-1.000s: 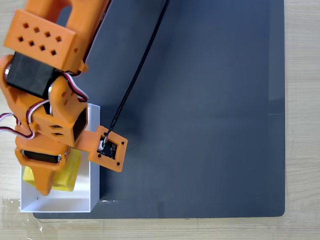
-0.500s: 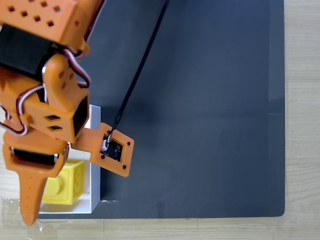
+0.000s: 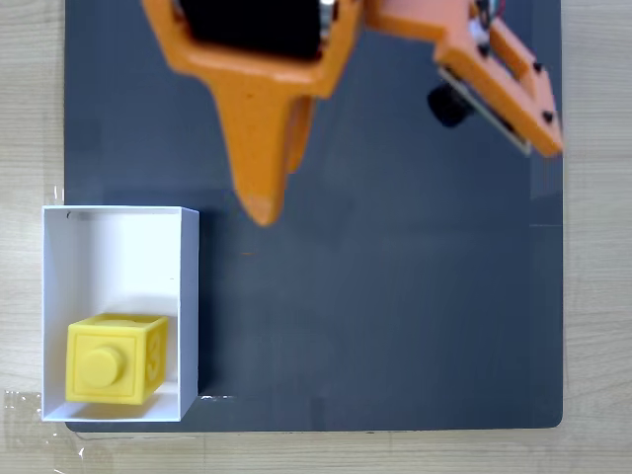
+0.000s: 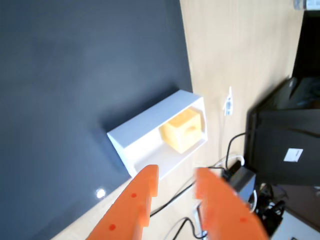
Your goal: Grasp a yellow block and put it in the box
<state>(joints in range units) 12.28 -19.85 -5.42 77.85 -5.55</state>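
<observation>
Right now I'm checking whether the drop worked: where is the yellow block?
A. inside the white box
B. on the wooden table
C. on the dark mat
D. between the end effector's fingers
A: the yellow block sits on the floor of the box, with the end effector empty and apart from it.

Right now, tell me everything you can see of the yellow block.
The small bright yellow plastic cube lies inside the white open-topped box, on its floor at the end nearest the bottom of the fixed view. A raised round stud faces up; the side showing carries an embossed mark. It looks level, sitting by the box's lower wall. The wrist view shows it too. The orange claw is well clear; nothing grips it.
</observation>
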